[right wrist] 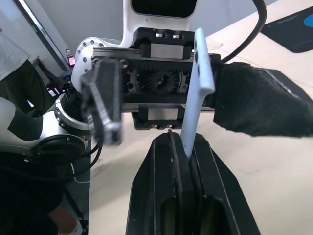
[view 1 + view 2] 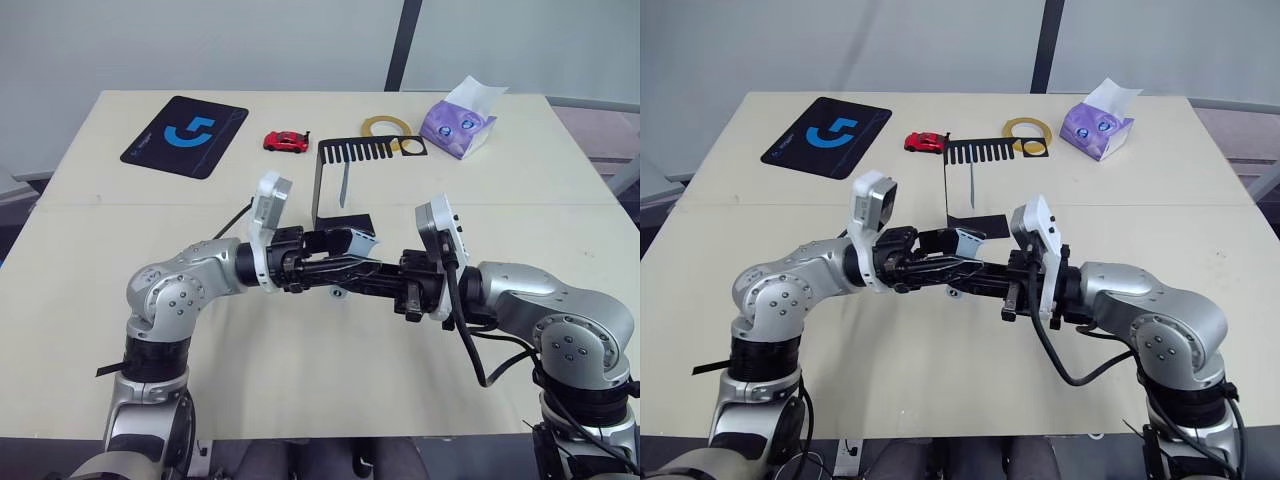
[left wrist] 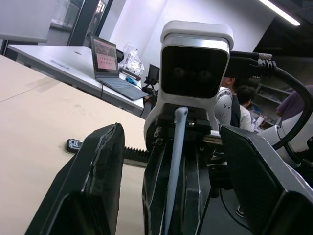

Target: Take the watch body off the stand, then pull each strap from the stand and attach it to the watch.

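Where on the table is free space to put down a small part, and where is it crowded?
Free: the near table in front of both arms. The far edge is crowded: mouse pad, red toy car, stand, tape ring, tissue pack.

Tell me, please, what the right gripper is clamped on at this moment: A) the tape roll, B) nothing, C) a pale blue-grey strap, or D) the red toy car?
C: in the right wrist view, the right gripper is shut on a pale strap standing up between its fingers.
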{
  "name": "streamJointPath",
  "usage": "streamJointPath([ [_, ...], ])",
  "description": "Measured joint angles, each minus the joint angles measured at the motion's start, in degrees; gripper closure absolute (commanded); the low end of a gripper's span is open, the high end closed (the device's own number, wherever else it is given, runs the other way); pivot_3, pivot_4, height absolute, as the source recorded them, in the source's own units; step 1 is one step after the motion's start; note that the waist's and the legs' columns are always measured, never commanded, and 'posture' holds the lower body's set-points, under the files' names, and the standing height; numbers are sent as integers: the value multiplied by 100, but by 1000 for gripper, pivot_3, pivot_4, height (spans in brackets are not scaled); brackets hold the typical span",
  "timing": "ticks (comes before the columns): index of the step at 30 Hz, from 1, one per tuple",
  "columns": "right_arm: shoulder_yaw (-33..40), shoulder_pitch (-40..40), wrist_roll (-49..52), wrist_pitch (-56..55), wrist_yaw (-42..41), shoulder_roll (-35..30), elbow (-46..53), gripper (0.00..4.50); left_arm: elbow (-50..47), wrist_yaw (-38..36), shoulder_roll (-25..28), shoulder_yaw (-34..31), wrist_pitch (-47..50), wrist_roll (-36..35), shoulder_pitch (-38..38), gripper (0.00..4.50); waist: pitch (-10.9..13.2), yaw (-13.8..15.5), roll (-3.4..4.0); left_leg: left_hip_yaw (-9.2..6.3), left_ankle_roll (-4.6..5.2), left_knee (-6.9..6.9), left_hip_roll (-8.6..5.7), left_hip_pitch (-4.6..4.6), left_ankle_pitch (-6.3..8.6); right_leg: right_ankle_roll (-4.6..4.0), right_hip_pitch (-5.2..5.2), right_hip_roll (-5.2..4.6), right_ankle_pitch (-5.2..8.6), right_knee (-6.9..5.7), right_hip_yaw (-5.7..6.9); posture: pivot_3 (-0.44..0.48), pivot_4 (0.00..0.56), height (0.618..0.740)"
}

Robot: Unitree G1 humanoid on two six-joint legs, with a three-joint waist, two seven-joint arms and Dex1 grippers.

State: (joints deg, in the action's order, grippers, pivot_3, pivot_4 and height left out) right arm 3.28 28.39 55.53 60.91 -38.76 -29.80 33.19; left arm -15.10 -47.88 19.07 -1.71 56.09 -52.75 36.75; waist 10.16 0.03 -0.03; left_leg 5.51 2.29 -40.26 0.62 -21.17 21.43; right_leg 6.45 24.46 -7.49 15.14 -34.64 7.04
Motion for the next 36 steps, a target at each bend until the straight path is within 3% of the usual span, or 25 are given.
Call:
streamJointPath([
  [3, -58, 0, 1, -43, 11, -14, -5, 4500, 0, 58, -19, 6, 0, -21, 61, 1202, 0, -2, 0, 0, 0, 0, 0, 0, 0, 0, 0, 0, 0, 0, 0, 0, 150, 738],
  [7, -58, 0, 10, -85, 33, -84, -25, 4500, 2, 85, -25, 5, 0, -96, 70, 2117, 0, -1, 0, 0, 0, 0, 0, 0, 0, 0, 0, 0, 0, 0, 0, 0, 150, 738],
  [18, -58, 0, 35, -110, 65, -125, -152, 4500, 31, -54, 300, 87, -63, -27, 66, 2117, 0, 1, 0, 0, 0, -1, 0, 0, 0, 0, 0, 0, 0, -1, 0, 0, 150, 738],
  [36, -55, 1, 167, -116, 119, -148, -176, 4500, 193, -19, 225, 111, -120, -16, 35, 2117, 0, 0, 0, 0, 0, -2, 0, 0, 0, 0, 0, 1, 0, -2, 0, 0, 150, 738],
])
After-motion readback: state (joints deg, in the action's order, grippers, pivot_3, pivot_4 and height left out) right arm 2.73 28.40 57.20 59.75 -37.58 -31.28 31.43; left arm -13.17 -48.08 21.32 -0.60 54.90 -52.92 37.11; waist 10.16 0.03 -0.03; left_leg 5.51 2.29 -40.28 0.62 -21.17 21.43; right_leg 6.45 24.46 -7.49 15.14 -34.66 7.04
